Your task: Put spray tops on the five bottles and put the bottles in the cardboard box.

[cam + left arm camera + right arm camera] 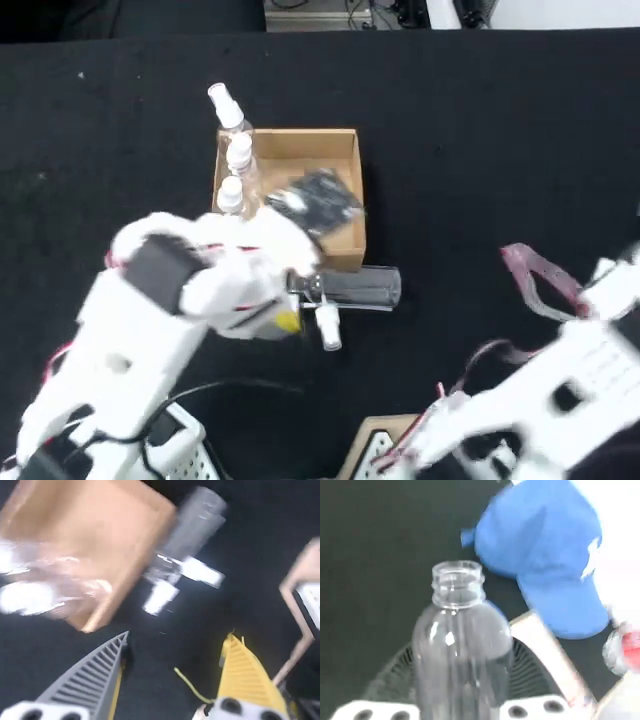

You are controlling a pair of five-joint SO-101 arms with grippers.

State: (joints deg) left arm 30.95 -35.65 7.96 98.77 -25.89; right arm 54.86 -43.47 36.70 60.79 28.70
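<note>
Step in hand, as judged from the layout: boxing the fourth of five bottles. The cardboard box (345, 160) sits mid-way across the black table (500, 140). The three topped bottles (238, 152) stand in a row along one side of it; whether the farthest is inside the corner or just past it cannot be told. The fourth bottle (355, 287) lies on its side on the table, just beside the near wall of the box, and its spray top (327, 328) appears fitted. The left gripper (177, 637) hangs over this bottle, jaws spread wide and empty. The right gripper (462, 690) is clamped on the fifth bottle (457, 640), which is upright with a bare, open neck. Next move, by estimate: lower the left jaws across the lying body, close, lift clear of the box wall, and set it inside. Caution: the round body may roll on contact
</note>
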